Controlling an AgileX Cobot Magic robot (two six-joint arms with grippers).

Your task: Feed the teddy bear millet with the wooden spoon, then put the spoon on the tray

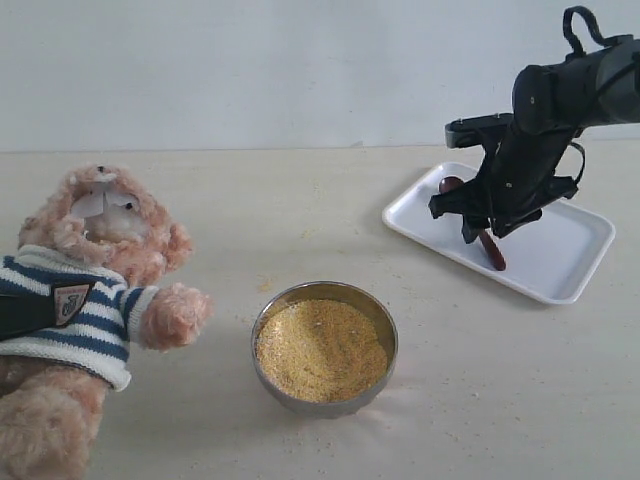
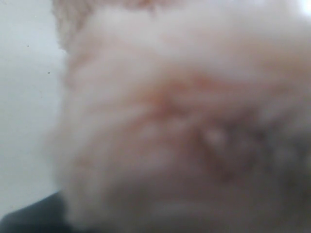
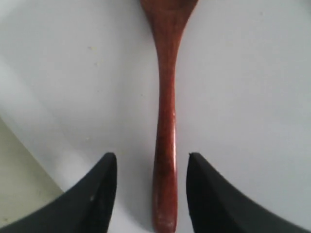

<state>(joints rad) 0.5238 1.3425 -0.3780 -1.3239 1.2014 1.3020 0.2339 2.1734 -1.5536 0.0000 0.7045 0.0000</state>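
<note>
Both fingers (image 3: 97, 194) of right claw (image 3: 150, 162) stand apart, flanking wooden spoon (image 3: 166, 97) without contact; spoon flat on tray (image 1: 560, 260), 2 o'clock; left claw partly seen, against teddy bear.

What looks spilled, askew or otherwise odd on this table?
A few golden-yellow millet grains lie scattered on the beige table around the round steel bowl, and tiny specks dot the white rectangular plastic tray beside the dark reddish-brown wooden spoon. Nothing else stands out.

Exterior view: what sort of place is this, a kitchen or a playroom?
Most likely a robot test bench, not a home: a pale table against a plain white wall, a black robot arm over a white tray, and a teddy bear beside a steel bowl of millet.
</note>
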